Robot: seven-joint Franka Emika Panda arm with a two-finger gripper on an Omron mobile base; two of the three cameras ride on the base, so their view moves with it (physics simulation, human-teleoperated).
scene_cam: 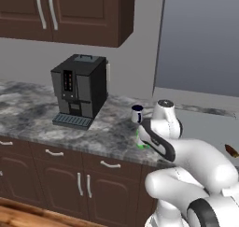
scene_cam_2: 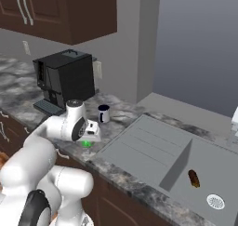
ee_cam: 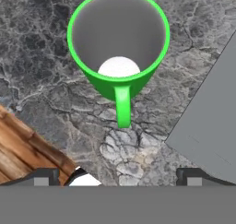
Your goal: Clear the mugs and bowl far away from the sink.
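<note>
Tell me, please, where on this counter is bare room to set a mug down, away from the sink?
Free marble lies between the coffee machine and the white mug, and left of the machine. It is crowded near the sink: the green mug stands there, under the open gripper.

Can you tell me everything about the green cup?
The green mug is bright green outside, with a grey inside and a pale round bottom. It looks smooth and shiny, like glazed pottery or plastic. It has one loop handle that points toward the camera in the hand view. It stands upright and empty on the grey marbled counter, near the edge of the sink's draining board. Nothing grips it; the open gripper hovers just above.
</note>
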